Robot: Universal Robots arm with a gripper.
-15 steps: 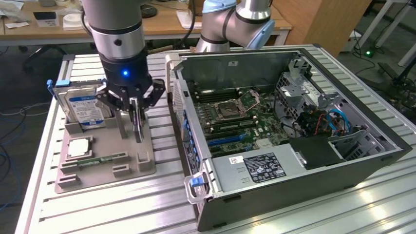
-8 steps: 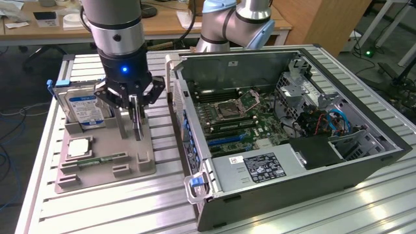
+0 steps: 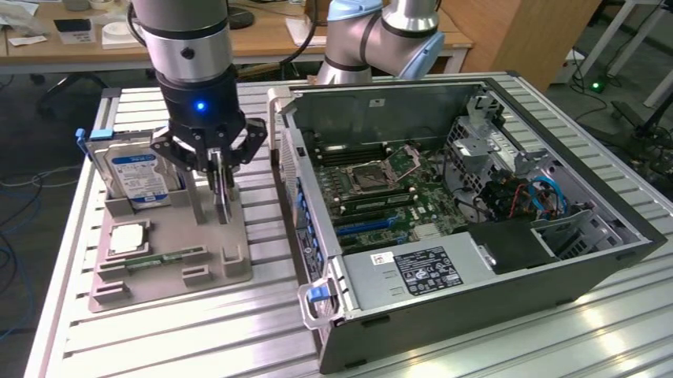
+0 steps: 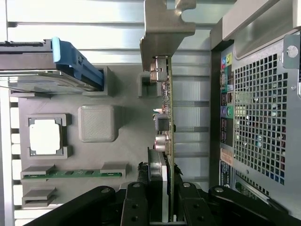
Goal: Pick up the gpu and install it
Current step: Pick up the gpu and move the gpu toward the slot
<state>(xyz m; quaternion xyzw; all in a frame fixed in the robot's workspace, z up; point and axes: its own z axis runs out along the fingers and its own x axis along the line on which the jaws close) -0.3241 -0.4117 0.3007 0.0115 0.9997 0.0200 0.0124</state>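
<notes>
The gpu [image 3: 224, 203] stands on edge over the grey parts holder [image 3: 169, 285], to the exterior view's left of the open computer case [image 3: 442, 272]. My gripper [image 3: 217, 167] comes down from above, shut on the card's upper edge. In the wrist view the gpu [image 4: 170, 117] appears edge-on, its silvery bracket [image 4: 162, 28] at the far end. My gripper [image 4: 162, 207] has a black finger [image 4: 136, 205] pressed against each face. Whether the card's lower edge still rests in the holder I cannot tell.
In the holder [image 4: 122, 141] stand a hard drive [image 3: 137, 175] [image 4: 42, 66] with a blue clip, a CPU [image 3: 126, 239] [image 4: 44, 136] and a green memory stick [image 3: 169, 257] [image 4: 70, 174]. The case lies open with its motherboard [image 3: 373, 185] facing up. A second arm's base [image 3: 363, 43] stands behind it.
</notes>
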